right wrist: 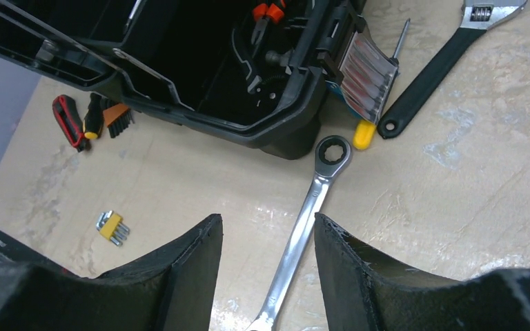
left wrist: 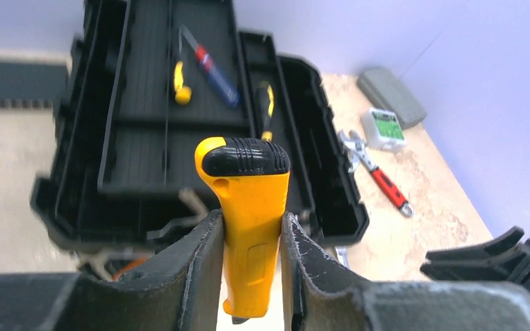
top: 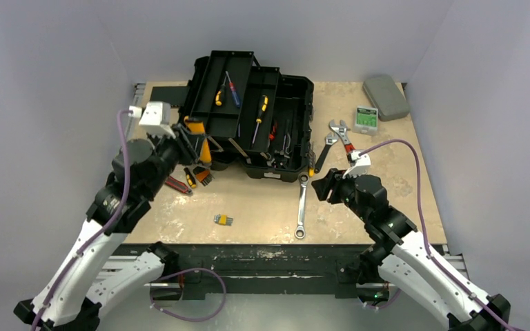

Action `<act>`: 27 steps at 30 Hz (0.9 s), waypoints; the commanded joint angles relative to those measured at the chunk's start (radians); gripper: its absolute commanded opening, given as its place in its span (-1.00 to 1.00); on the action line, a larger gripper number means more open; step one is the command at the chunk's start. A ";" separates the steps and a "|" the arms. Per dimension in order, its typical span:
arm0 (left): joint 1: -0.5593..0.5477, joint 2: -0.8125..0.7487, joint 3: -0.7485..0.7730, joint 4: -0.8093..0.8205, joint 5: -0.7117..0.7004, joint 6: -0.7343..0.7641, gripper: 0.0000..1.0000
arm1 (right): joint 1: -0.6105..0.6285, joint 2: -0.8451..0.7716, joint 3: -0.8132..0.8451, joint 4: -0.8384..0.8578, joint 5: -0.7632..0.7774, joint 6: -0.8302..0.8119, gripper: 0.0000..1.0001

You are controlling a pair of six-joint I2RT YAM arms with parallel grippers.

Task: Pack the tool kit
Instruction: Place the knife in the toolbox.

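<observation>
The black toolbox (top: 276,171) stands open at the back middle, its trays folded out; it also shows in the left wrist view (left wrist: 145,89) and the right wrist view (right wrist: 283,134). Screwdrivers (top: 231,89) lie in the trays. My left gripper (top: 194,140) is at the box's left front corner, shut on a yellow tool handle with a black cap (left wrist: 245,200), held upright above the table. My right gripper (top: 319,186) is open well above the table. A silver ratchet wrench (right wrist: 317,186) lies on the table below and between its fingers.
A black-handled adjustable wrench (top: 326,148) and a red-handled one (top: 345,138) lie right of the box. A yellow hex-key set (top: 223,220) lies near the front. Small tools (top: 193,178) lie left of the box. A grey case (top: 385,96) and a small green-labelled box (top: 366,119) sit back right.
</observation>
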 commanded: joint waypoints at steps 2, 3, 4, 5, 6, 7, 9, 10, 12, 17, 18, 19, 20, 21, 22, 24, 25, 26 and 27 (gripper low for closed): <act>-0.003 0.205 0.235 0.066 0.040 0.201 -1.00 | -0.003 0.010 0.056 0.033 -0.031 -0.032 0.02; -0.002 0.244 0.256 0.091 0.040 0.218 -1.00 | -0.002 0.009 0.055 0.037 -0.033 -0.030 0.02; -0.001 0.273 0.271 0.123 0.048 0.241 -1.00 | -0.002 0.009 0.053 0.041 -0.035 -0.028 0.02; 0.004 0.305 0.294 0.147 0.070 0.276 -1.00 | -0.002 0.009 0.054 0.039 -0.037 -0.026 0.02; 0.012 0.340 0.326 0.159 0.075 0.290 -1.00 | -0.002 0.009 0.055 0.035 -0.036 -0.027 0.02; 0.028 0.380 0.359 0.162 0.078 0.286 -1.00 | -0.002 0.009 0.058 0.029 -0.035 -0.028 0.01; 0.076 0.442 0.414 0.196 0.121 0.257 -1.00 | -0.002 0.003 0.057 0.018 -0.031 -0.029 0.02; 0.096 0.464 0.423 0.237 0.146 0.239 -1.00 | -0.002 0.000 0.055 0.014 -0.030 -0.028 0.02; 0.129 0.504 0.430 0.341 0.165 0.208 -1.00 | -0.002 -0.011 0.048 0.007 -0.020 -0.028 0.02; 0.162 0.638 0.542 0.408 0.126 0.177 -1.00 | -0.002 -0.018 0.034 0.012 -0.008 -0.021 0.02; 0.166 0.664 0.573 0.406 0.129 0.171 -1.00 | -0.002 -0.013 0.032 0.016 -0.009 -0.021 0.02; 0.170 0.693 0.597 0.411 0.132 0.163 -1.00 | -0.002 -0.007 0.032 0.019 -0.009 -0.021 0.02; 0.175 0.719 0.622 0.426 0.137 0.146 -1.00 | -0.002 0.000 0.030 0.024 -0.009 -0.021 0.02; 0.179 0.743 0.636 0.440 0.145 0.129 -1.00 | -0.002 0.008 0.029 0.028 -0.010 -0.021 0.02; 0.185 0.768 0.648 0.454 0.153 0.112 -1.00 | -0.002 0.018 0.029 0.033 -0.009 -0.021 0.02; 0.195 0.817 0.682 0.456 0.192 0.091 -1.00 | -0.002 0.037 0.027 0.045 -0.009 -0.024 0.02; 0.197 0.854 0.709 0.456 0.200 0.087 -1.00 | -0.002 0.046 0.026 0.052 -0.008 -0.025 0.02; 0.198 0.884 0.743 0.446 0.199 0.082 -1.00 | -0.002 0.055 0.025 0.060 -0.006 -0.028 0.02; 0.199 0.910 0.775 0.429 0.199 0.082 -1.00 | -0.002 0.064 0.025 0.066 -0.003 -0.030 0.02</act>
